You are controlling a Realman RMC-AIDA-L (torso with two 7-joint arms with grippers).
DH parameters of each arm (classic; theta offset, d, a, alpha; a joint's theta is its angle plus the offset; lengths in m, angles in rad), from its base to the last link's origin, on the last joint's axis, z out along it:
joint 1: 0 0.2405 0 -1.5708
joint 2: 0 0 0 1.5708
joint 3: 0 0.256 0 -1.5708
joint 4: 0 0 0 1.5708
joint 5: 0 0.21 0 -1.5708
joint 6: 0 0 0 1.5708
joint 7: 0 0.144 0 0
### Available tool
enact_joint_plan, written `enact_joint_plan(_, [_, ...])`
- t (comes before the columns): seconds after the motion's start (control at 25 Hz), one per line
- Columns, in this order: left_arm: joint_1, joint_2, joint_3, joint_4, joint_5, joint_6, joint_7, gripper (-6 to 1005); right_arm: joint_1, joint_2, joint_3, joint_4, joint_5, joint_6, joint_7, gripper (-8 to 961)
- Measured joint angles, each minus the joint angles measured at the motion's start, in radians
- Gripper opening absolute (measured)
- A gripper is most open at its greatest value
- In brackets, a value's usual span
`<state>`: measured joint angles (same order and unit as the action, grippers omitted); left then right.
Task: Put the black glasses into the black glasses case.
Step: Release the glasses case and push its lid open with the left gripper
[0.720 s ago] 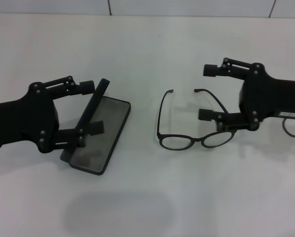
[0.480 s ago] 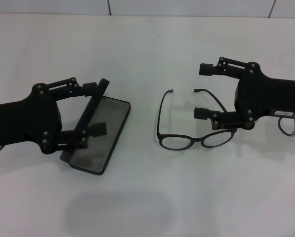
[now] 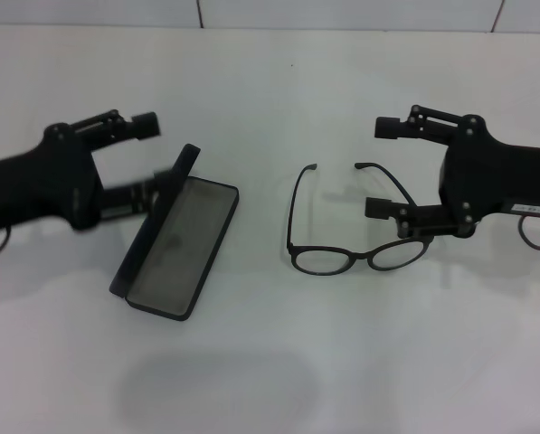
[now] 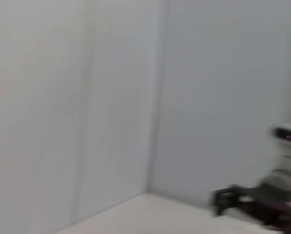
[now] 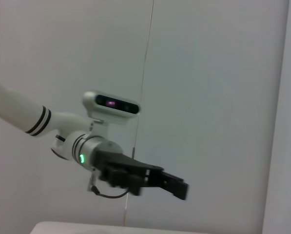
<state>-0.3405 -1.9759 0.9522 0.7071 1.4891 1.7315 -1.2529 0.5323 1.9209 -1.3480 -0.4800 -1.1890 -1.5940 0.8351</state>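
The black glasses (image 3: pixel 325 260) lie unfolded on the white table (image 3: pixel 270 99), lenses toward me and temple arms pointing away. My right gripper (image 3: pixel 383 168) is open at their right side. The right temple arm runs between its fingers, and the lower finger sits just above the right lens. The black glasses case (image 3: pixel 181 242) lies open left of centre, grey lining up, its lid (image 3: pixel 158 221) standing on the left edge. My left gripper (image 3: pixel 150 154) is open, raised, its lower finger over the lid's far part.
The right wrist view shows my left arm (image 5: pixel 135 178) against a pale wall. The left wrist view shows only wall and, far off, my right arm (image 4: pixel 252 204). A wall seam runs along the table's far edge.
My left gripper, which straddled the case lid, has moved back to the left. My right gripper edged in toward the glasses, then drew back slightly.
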Motion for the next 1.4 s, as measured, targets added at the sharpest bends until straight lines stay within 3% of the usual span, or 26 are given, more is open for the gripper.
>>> enact_joint_plan(0.24, [-0.026,-0.019,-0.019,0.140,0.222,-0.204,-0.365,753,-0.013,-0.010,0.025,0.000,-0.018,0.003,-0.012,857])
enact_joint_plan(0.36, [-0.030,-0.051,-0.019,0.216,0.328,-0.241,-0.460,747,-0.014,-0.010,0.046,0.000,-0.040,0.004,-0.013,856])
enact_joint_plan(0.48, [-0.031,-0.102,-0.016,0.321,0.471,-0.288,-0.539,741,-0.015,-0.010,0.059,0.000,-0.056,0.006,-0.014,856])
enact_joint_plan(0.56, [-0.030,-0.116,0.011,0.366,0.530,-0.314,-0.588,737,-0.016,-0.010,0.059,0.000,-0.059,0.010,-0.016,856])
enact_joint_plan(1.16, [-0.025,-0.116,0.187,0.434,0.669,-0.470,-0.740,707,-0.023,-0.014,0.061,0.000,-0.062,0.037,-0.065,856])
enact_joint_plan(1.4, [-0.022,-0.114,0.254,0.487,0.729,-0.510,-0.833,589,-0.026,-0.017,0.061,0.000,-0.062,0.040,-0.070,856])
